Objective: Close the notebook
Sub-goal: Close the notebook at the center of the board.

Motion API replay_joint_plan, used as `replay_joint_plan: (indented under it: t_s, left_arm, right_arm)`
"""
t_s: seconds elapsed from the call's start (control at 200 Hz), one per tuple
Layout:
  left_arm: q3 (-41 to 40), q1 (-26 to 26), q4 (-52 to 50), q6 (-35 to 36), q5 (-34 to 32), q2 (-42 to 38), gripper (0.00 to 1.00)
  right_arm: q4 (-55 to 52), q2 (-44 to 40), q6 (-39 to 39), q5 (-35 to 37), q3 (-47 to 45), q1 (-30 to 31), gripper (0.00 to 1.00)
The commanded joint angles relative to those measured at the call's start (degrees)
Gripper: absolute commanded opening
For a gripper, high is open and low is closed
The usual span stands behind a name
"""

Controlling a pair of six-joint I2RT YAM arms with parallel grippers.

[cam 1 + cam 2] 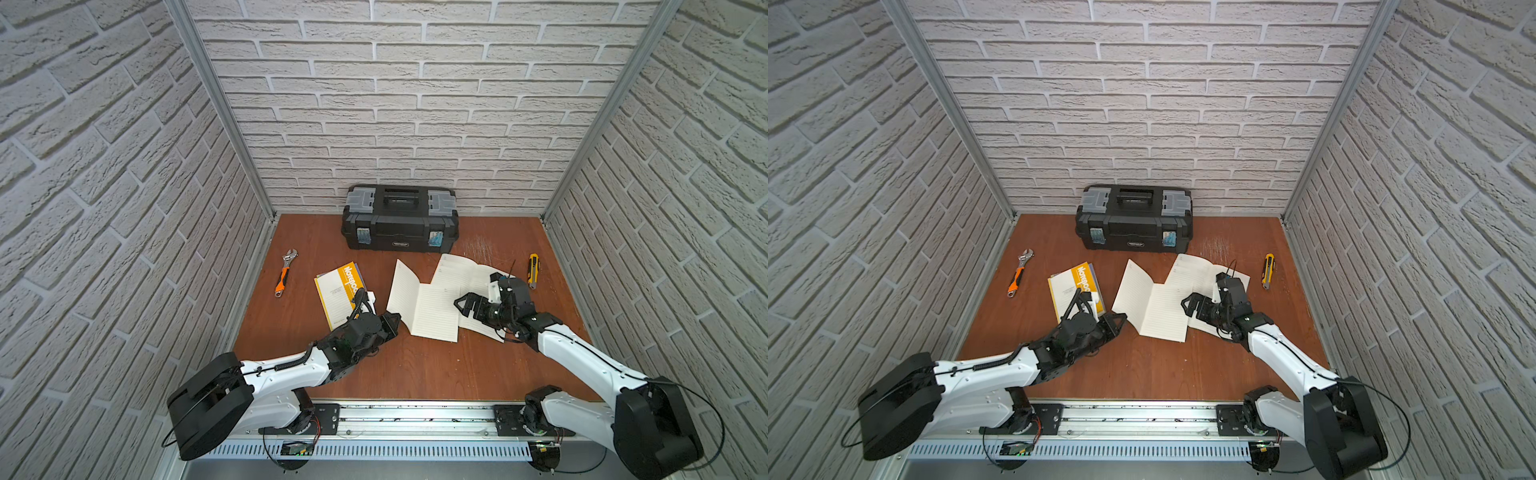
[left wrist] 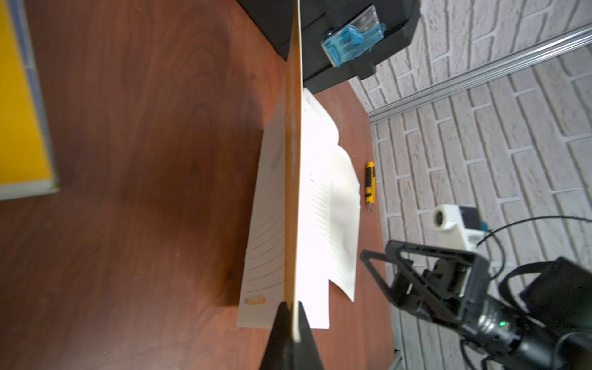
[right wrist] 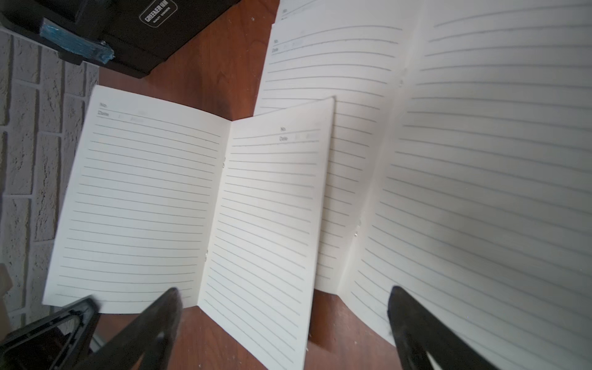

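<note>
My left claw is pressed together on one bottom corner of the notebook. The notebook lies open on the table in front of the toolbox, with its left half raised almost upright and its right page overlapping a second open notebook. My right claw hangs spread over that overlap, clear of the paper. I judge the main risk to be my thin corner grip: the cover is floppy, so swinging it over could buckle it or pull it free. Nothing clearly pins the spine, so the whole book might skid, dragging the sheet beneath. My right claw also sits where the falling half must land, so it should clear out or press down first. For room, the table in front of the notebooks toward my bases is bare. The yellow book lies just left of my left wrist, with the wrench beyond it. The utility knife lies far to the toolbox's right.
</note>
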Motion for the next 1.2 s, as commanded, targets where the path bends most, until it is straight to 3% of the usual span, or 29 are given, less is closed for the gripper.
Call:
replay_joint_plan:
  t_s: [0.0,0.175,0.28,0.455,0.75,1.195]
  left_arm:
    - [-0.5,-1.6,-5.6,2.3,-6.7,-4.5,0.00]
    - [-1.4,-4.3,-15.4,2.1,-15.9,-13.8,0.00]
    - [-1.7,-4.4,-20.3,2.4,-18.1,-18.3,0.00]
    - [-3.1,-4.1,-21.5,3.2,-17.8,-19.7,0.00]
    - [-9.1,-2.8,-9.2,6.6,-14.3,-16.8,0.00]
    - [-7.0,-2.3,-12.9,7.3,-14.2,-19.0,0.00]
  right_arm:
    - [7.4,4.0,0.6,-1.3,3.4,4.8,1.00]
    - [14.4,12.8,3.8,-0.7,7.3,11.6,1.00]
    - [18.6,16.9,5.6,-0.7,7.9,13.7,1.00]
    - [24.1,22.3,7.8,-1.9,9.0,15.9,1.00]
    - [25.1,25.1,8.1,-1.9,11.9,18.0,1.00]
    - [30.9,33.0,10.1,-1.9,11.9,19.6,1.00]
